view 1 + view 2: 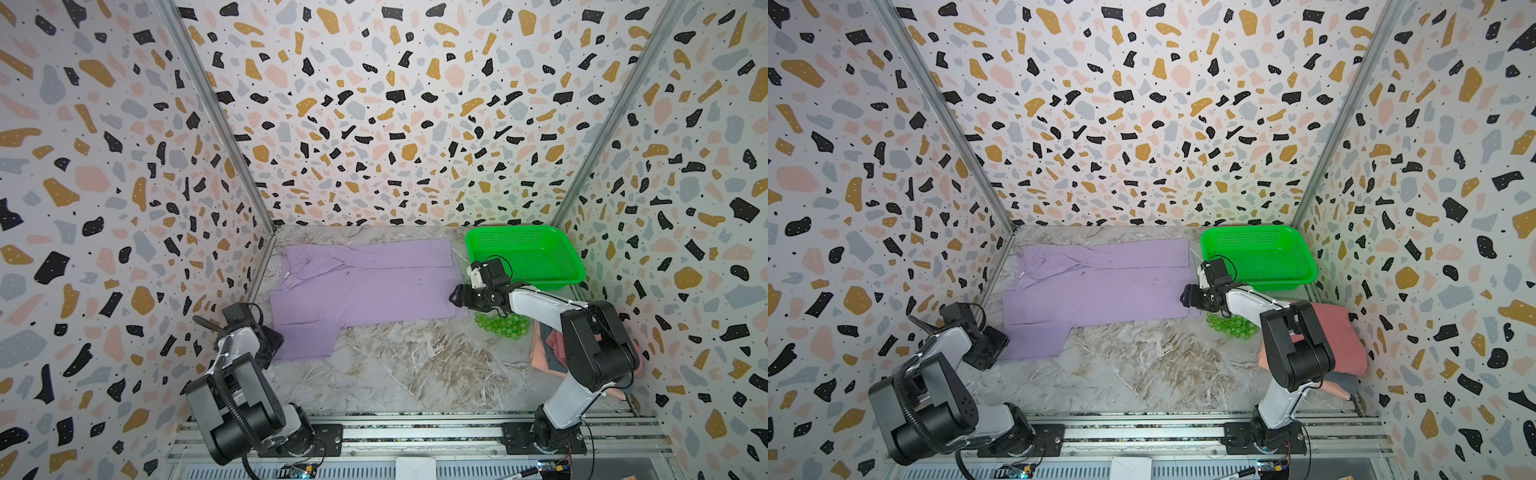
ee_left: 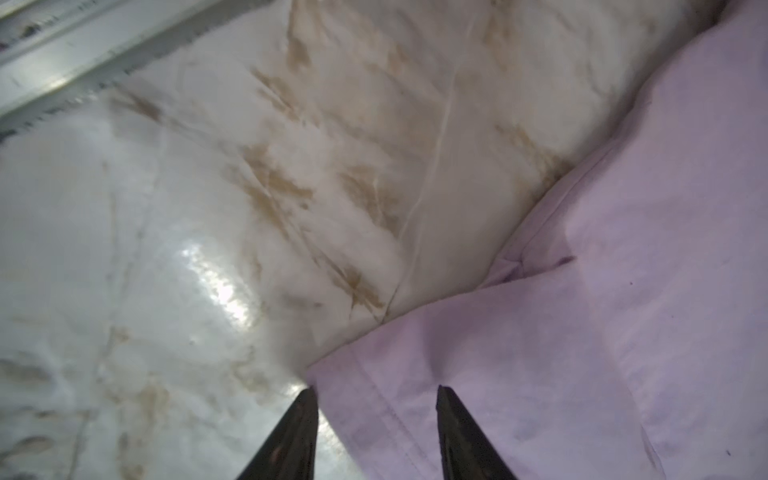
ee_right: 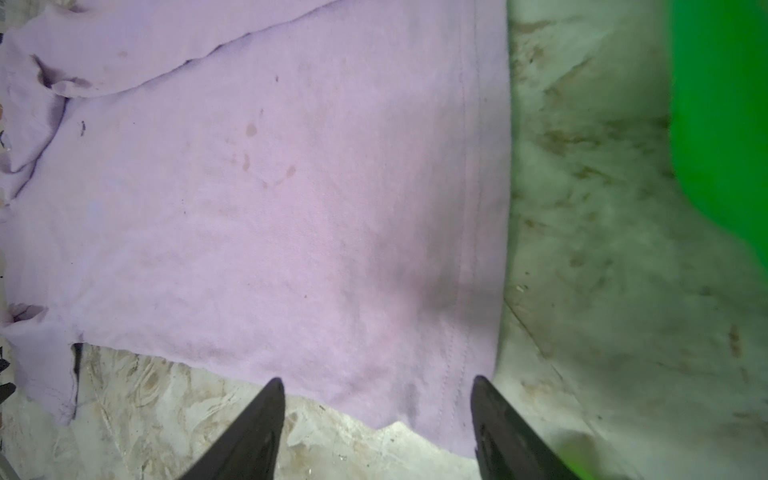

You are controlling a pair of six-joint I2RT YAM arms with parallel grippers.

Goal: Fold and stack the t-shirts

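Observation:
A large lavender t-shirt lies spread flat on the marbled table, its far side folded over and one short sleeve pointing to the front left. My left gripper hovers at that sleeve's corner. In the left wrist view its fingers stand open over the lavender cloth. My right gripper is open above the shirt's near right hem corner. A stack of folded pink and salmon t-shirts lies behind the right arm, partly hidden.
A green mesh basket stands at the back right. A cluster of green balls lies by the right gripper. Bare marbled table stretches to the front rail. Patterned walls close three sides.

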